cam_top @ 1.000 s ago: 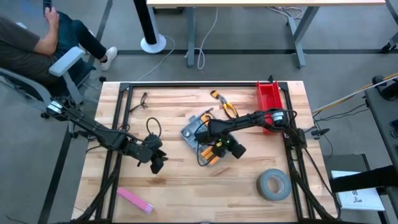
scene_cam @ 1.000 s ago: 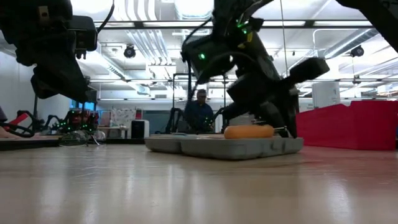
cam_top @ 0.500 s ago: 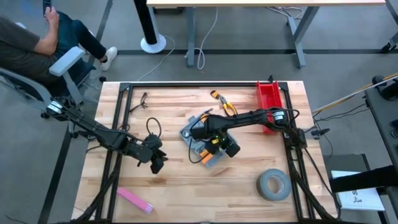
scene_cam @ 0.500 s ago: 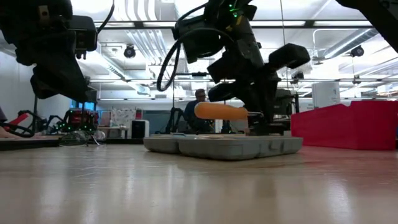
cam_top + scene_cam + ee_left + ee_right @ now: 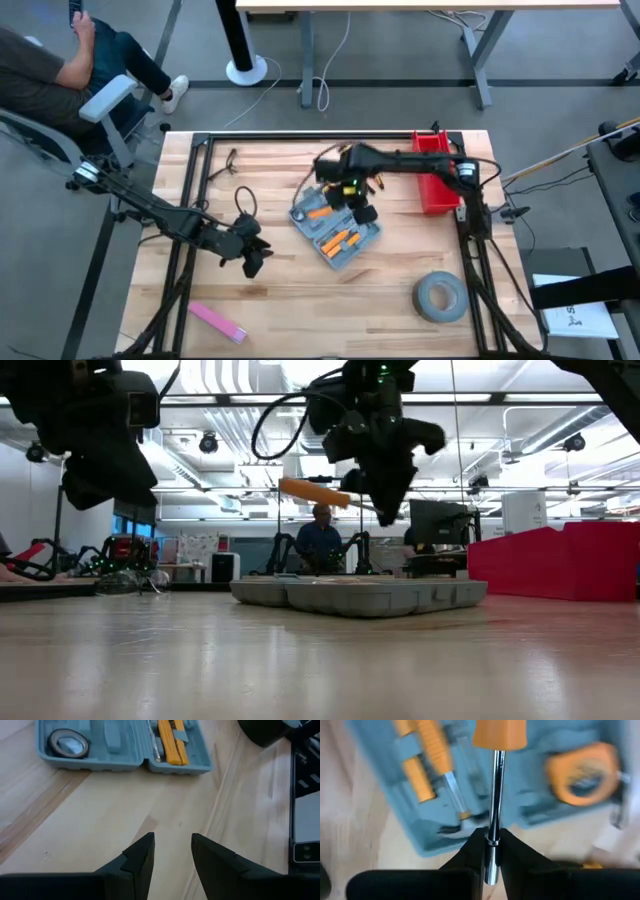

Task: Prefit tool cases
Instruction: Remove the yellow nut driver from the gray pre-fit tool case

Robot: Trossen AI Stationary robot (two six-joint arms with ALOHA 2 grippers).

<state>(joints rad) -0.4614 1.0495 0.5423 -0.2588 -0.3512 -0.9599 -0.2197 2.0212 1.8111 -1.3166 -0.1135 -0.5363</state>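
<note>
The blue-grey tool case (image 5: 337, 232) lies open on its back at mid-table, orange tools in its recesses; it also shows in the left wrist view (image 5: 120, 747) and the low view (image 5: 360, 595). My right gripper (image 5: 352, 198) (image 5: 385, 508) hangs above the case's far half, shut on an orange-handled screwdriver (image 5: 315, 492) (image 5: 499, 732). My left gripper (image 5: 252, 260) (image 5: 172, 851) hovers open over bare wood to the left of the case, touching nothing. My right gripper pinches the screwdriver's metal shaft (image 5: 493, 827) between its two fingers, near the end away from the handle. The fingers (image 5: 388, 500) come from above, pointing down, across the shaft. The screwdriver is lifted clear above the case, almost level, its orange handle (image 5: 312, 491) sticking out sideways.
A red bin (image 5: 435, 165) stands by the table's right edge. Pliers (image 5: 360, 166) lie beyond the case, a grey tape roll (image 5: 440, 298) near the right front, a pink strip (image 5: 218, 321) near the left front. A person sits beyond the far-left corner.
My right gripper has risen from the case and moved toward the table's far edge, carrying the orange-handled screwdriver. The screwdriver lay low on the case a second ago and now hangs well above it. The case stays in place and is uncovered.
</note>
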